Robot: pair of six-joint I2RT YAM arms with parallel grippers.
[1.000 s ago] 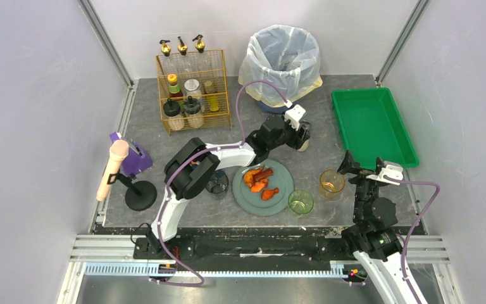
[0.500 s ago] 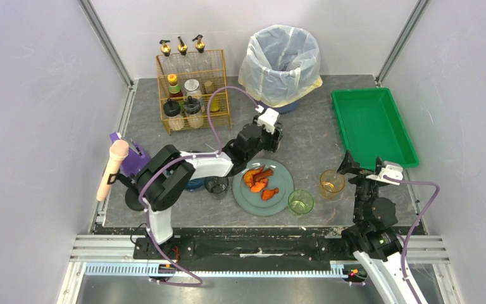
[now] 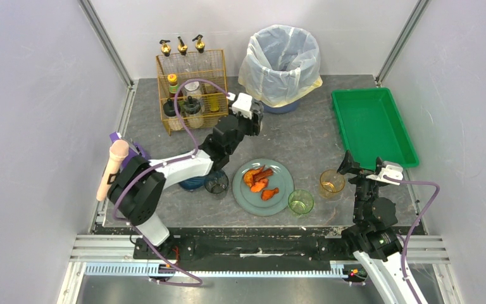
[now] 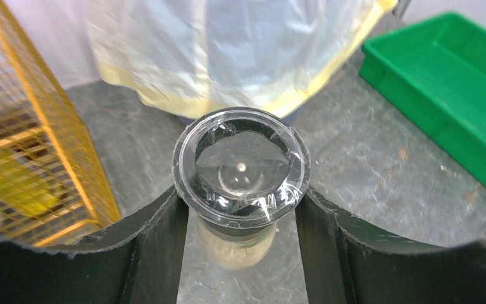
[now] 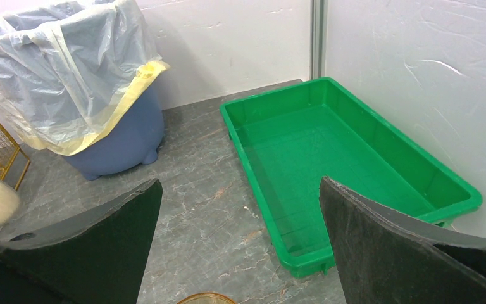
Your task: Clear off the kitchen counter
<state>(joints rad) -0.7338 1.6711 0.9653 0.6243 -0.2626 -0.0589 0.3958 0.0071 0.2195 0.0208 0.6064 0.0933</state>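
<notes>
Left gripper (image 4: 240, 215): I have it clamped on a lidded jar (image 4: 240, 166), just right of the rack (image 3: 193, 88).
Right gripper (image 5: 240, 221): fingers wide apart, empty.
Counter (image 3: 304, 130): beneath the rack; plate (image 3: 263, 187) and green cup (image 3: 300, 202) in the middle, nearer me than the rack.
Progress: early, I judge.

No legible writing, brand or number in any view.
The yellow-capped bottle (image 3: 174, 87) in the wire rack (image 3: 224, 88) bears a green and yellow label, but its print is too small to make out from above, and the rack is only a blur in the left wrist view. The lidded jar (image 4: 240, 166) shows plain clear plastic, and the green tray (image 5: 304, 158) shows no marking that can be read.
</notes>
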